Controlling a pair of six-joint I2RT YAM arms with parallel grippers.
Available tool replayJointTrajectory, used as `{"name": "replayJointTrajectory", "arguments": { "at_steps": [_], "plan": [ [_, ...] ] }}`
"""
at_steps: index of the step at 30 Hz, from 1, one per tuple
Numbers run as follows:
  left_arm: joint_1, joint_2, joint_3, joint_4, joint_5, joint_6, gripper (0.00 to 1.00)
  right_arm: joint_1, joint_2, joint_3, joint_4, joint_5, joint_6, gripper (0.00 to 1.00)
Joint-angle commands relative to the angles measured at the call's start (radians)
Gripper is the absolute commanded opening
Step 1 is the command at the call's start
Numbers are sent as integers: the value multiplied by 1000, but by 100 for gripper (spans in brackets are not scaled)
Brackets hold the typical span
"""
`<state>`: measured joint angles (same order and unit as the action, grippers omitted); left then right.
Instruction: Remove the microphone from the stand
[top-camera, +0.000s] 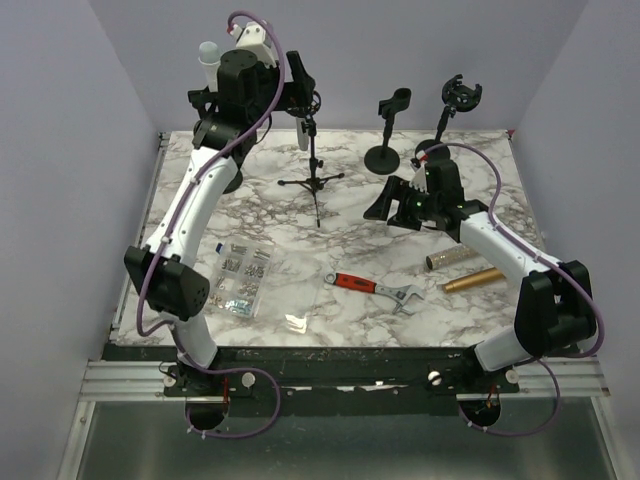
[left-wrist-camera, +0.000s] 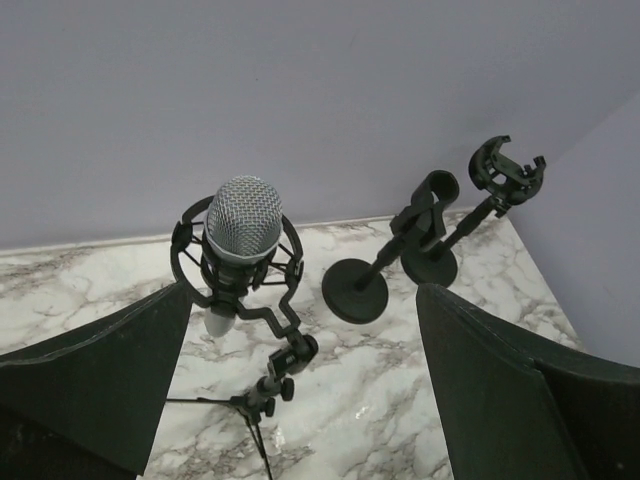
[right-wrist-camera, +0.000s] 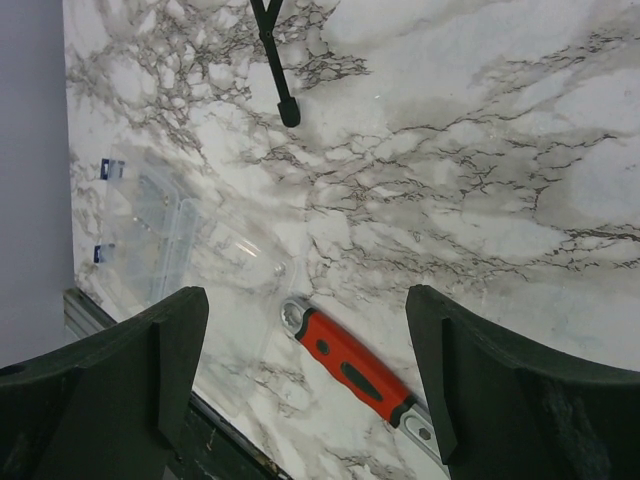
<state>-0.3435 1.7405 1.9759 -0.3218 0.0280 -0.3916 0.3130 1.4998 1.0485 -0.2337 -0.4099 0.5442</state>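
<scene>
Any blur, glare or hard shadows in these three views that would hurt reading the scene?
Top external: even, soft light, no hard shadows on the marble table. Left wrist: silver-mesh microphone sharp, near black fingers soft-edged. Right wrist: red-handled wrench clear, transparent plastic box faint against the marble.

Lab test cell, marble table (top-camera: 350, 240), lilac walls (top-camera: 400, 40)

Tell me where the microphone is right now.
Centre-left in the left wrist view: the microphone sits in the tripod stand's shock mount, near the table's far edge, left of two empty stands.
</scene>
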Motion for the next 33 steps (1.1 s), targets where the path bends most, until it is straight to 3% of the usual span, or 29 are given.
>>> {"name": "replayJointTrajectory", "arguments": {
  "at_steps": [1,9,19,26,33],
  "plan": [
    [6,124,150,-21,-75,61,99,-2,-7,-25,-10,-37,-22,88],
    [5,216,184,67,-105,101,98,-2,-30,-38,-26,-3,-40,88],
    [5,345,260,43,-114,102,98,-2,-29,-59,-25,-15,-29,87],
    [6,336,212,78,-117,110,78,-2,-42,-74,-38,2,-33,87],
    [5,310,207,84,-98,132,47,-2,-48,-70,-41,2,-28,87]
  ]
}}
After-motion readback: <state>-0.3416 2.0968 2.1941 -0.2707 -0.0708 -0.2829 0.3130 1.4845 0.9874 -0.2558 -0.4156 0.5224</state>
